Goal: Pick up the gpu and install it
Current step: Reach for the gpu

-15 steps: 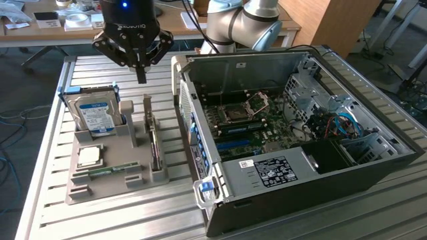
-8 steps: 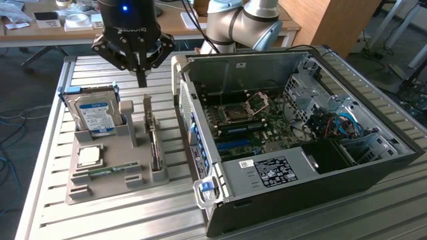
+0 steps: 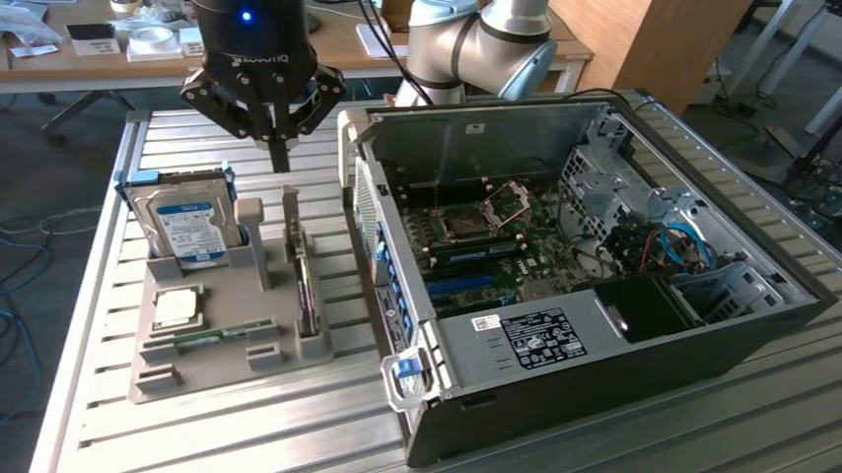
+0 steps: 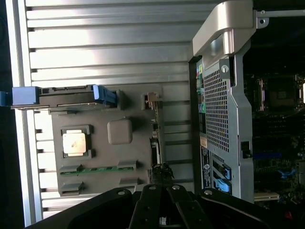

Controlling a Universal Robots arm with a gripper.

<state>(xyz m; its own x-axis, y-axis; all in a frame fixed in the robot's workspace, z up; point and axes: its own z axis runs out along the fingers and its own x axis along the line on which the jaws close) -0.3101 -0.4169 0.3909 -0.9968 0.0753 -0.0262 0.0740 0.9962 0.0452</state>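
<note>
gripper [image 3: 279,158] hung over grey holder [image 3: 217,370] | jaws were together, nothing between them | gpu [image 3: 306,284] stood on edge in holder slot, at 6 o'clock from gripper in exterior view, apart from it | open computer case [image 3: 684,325] at gpu's 3 o'clock | hard drive [image 3: 191,222] at its 10 o'clock

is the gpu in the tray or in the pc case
In the grey tray. The gpu stands on edge in one of its slots, outside the open case; the shut gripper hangs above the tray, empty.
</note>
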